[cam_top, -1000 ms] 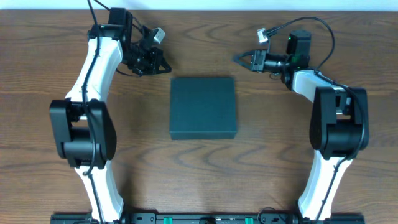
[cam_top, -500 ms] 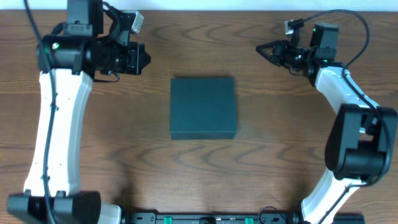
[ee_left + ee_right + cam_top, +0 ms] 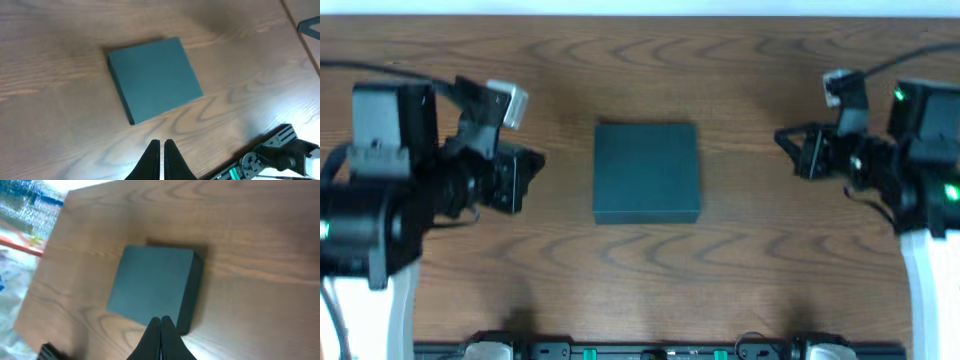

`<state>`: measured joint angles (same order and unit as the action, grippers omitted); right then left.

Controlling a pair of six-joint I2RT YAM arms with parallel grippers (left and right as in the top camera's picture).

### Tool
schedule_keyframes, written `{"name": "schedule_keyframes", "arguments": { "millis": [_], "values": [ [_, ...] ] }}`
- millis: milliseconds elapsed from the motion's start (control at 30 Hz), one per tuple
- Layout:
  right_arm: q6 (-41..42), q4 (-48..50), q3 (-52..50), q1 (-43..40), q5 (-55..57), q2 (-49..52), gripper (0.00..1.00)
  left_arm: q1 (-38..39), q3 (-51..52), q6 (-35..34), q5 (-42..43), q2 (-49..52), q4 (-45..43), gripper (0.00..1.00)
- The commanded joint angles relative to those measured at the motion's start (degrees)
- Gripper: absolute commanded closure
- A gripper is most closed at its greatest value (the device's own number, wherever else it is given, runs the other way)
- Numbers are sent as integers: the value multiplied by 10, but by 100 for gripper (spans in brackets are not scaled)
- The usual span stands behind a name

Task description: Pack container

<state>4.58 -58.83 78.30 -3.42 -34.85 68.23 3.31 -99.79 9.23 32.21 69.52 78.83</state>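
The container (image 3: 647, 172) lies flat at the middle of the overhead frame on the wooden desk (image 3: 770, 260), its lid down, with nothing on top and nothing touching it. Both arms are raised above the desk, well apart from the box.

The left gripper (image 3: 525, 170) is at the left of the overhead frame and points toward the container. In the left wrist view its fingers (image 3: 154, 152) show at the bottom centre with only a thin slit between them and nothing held. The container (image 3: 155, 77) sits above them in the frame, turned at a slight angle.

The right gripper (image 3: 788, 145) is at the right of the overhead frame. In its wrist view the fingertips (image 3: 161, 325) are pressed together and empty, over the near edge of the container (image 3: 150, 286).
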Motion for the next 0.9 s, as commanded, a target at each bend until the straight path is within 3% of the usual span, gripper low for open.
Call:
{"name": "schedule_keyframes", "arguments": {
  "millis": [0,167,200,233,267,300,333,867],
  "values": [
    [-47,-42,-24,8,37,-75,98,1,57,11,15,-57,2,94],
    [-46,-79,-71,8,60,-185,98,1,158,10,15,-147,-16,94],
    [-47,-88,-73,8,66,-200,82,1,165,10,15,-156,-15,94],
    [-47,-94,-73,8,69,-209,55,1,167,10,15,-160,-15,94],
    [-47,-101,-73,8,71,-219,1,1,168,9,15,-161,-15,83],
    [-46,-105,-73,8,75,-223,1,1,168,2,15,-160,-15,26],
    [-47,-107,-73,8,80,-224,1,1,168,-3,15,-160,-15,5],
    [-47,-108,-73,8,85,-225,1,1,168,-5,14,-160,-15,5]
  ]
}}
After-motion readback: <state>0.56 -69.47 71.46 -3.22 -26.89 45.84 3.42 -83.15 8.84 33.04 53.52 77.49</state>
